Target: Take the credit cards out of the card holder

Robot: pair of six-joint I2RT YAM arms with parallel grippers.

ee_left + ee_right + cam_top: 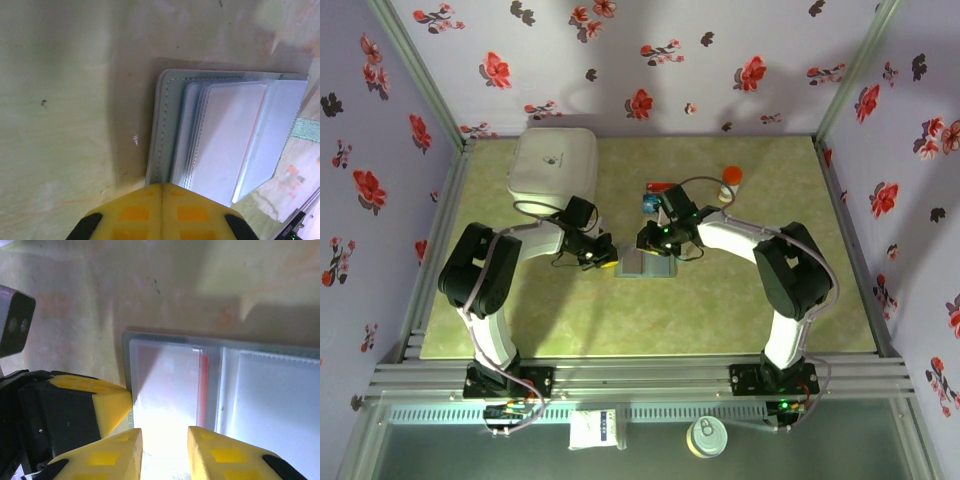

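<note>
Card holder open at the table's centre; emptying judged partly done.

On the table point(770, 300), with a white box point(553, 165) at eleven o'clock, the card holder point(645, 263) is laid open. Its nine o'clock edge is met by the left tool point(161, 187), pressed together. The right tool point(165, 432) is held slightly spread over a sleeve where a red card point(202, 385) is tucked. A red piece point(660, 187) and blue piece point(648, 203) at twelve o'clock may be cards already removed.

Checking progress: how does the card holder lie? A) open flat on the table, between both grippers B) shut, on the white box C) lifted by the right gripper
A: the card holder lies spread open on the table, left gripper at its edge, right gripper over it.
</note>
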